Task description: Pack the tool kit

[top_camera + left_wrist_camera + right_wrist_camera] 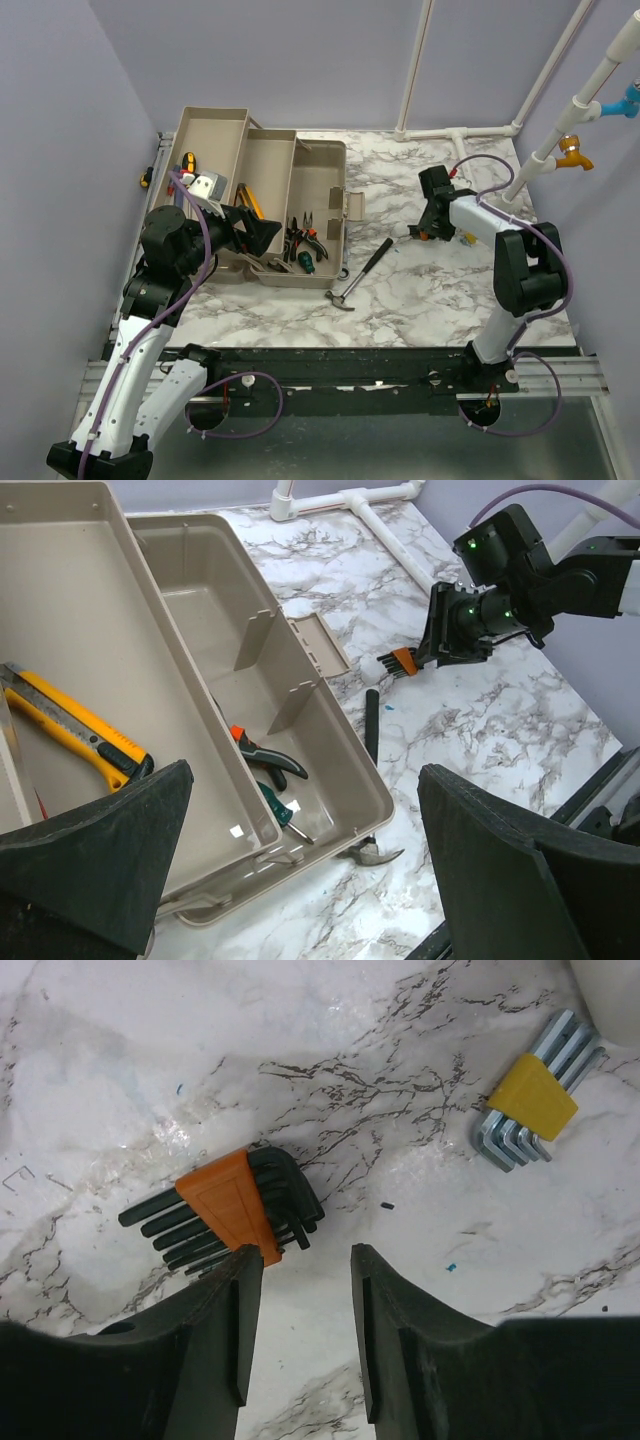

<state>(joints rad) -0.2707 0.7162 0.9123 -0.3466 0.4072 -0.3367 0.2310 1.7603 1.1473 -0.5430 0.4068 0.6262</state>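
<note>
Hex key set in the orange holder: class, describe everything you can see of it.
The hex key set is a fan of black L-shaped metal keys clipped in an orange plastic holder. It lies flat on the marble table, its holder's corner right at one finger of the right gripper; whether they touch is unclear.

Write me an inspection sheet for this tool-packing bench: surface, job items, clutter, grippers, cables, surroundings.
Surface: white tabletop with grey marble veining.
Job's things: beige plastic toolbox open, holding a yellow utility knife and dark-handled pliers; black-handled hammer, orange-holder black hex-key set and yellow-holder silver hex-key set lie on the tabletop.
Clutter: nothing seen.
Grippers: left gripper wide open over the toolbox; right gripper open, empty, beside the orange-holder set.
Cables: purple cables run along both arms.
Surroundings: lilac walls; white plastic pipes at the back.
</note>
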